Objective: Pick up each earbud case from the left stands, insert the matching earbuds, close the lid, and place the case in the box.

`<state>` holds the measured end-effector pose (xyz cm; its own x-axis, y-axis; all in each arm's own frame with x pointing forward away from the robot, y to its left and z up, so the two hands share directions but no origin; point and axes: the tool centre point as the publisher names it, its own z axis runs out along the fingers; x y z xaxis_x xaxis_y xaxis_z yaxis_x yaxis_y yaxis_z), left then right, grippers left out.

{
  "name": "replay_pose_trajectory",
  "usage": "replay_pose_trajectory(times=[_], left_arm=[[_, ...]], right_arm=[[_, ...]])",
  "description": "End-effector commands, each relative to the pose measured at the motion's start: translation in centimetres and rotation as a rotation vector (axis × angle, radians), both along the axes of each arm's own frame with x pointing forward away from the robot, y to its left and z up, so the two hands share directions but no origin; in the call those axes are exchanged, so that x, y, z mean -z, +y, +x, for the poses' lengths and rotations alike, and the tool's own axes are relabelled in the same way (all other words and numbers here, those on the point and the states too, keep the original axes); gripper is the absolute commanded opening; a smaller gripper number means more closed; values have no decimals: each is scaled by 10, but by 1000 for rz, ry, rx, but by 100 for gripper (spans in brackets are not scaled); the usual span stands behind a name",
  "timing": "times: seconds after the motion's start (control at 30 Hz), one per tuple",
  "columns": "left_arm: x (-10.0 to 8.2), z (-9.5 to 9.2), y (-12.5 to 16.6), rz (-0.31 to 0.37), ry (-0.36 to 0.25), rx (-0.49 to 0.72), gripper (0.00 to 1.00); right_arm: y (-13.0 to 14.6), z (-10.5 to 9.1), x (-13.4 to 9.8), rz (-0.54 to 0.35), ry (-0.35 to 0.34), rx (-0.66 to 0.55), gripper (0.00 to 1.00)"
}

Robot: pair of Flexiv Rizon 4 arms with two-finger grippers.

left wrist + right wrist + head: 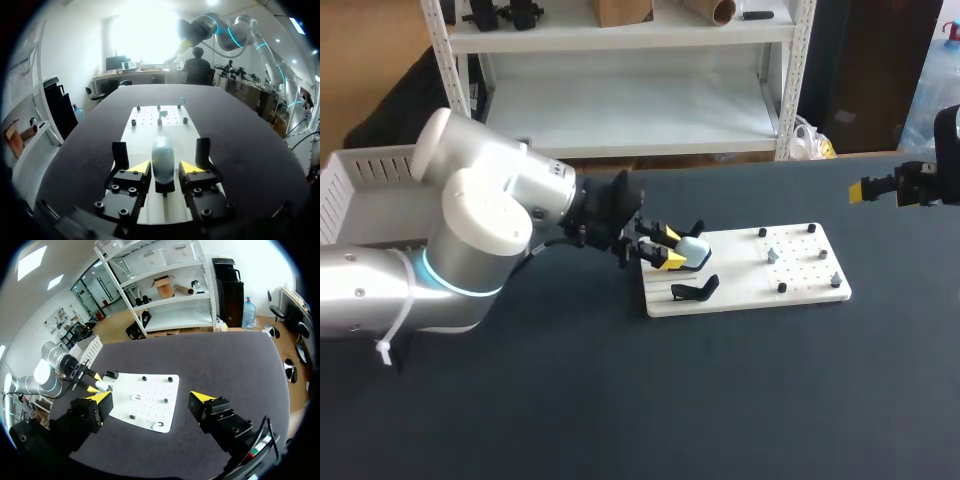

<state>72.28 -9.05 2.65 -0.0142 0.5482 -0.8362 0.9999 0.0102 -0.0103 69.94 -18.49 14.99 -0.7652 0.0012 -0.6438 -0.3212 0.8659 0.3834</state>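
earbud case (692,247): pale blue-white, rounded, lid looks shut. Sits upright on middle black stand (165,187) at the left end of the white board (740,300). front black stand (696,289) sits just beside it. small grey bits (772,255) among the pegs are possibly earbuds, too small to confirm.

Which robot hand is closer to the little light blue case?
Left. The left gripper has a finger on each side of the case; the right gripper hangs far off, beyond the white board's other end.
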Motion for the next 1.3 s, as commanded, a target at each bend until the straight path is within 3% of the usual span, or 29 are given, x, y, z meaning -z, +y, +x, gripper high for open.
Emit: replay_pose_trajectory(times=[0.03,1.3], left_arm=[[2,4,-2,8,9,1,32],[6,-1,-7,-12,74,-50,30]], right_arm=[[-1,1,0,2,1,-4,100],[-1,1,0,2,1,-4,100]])
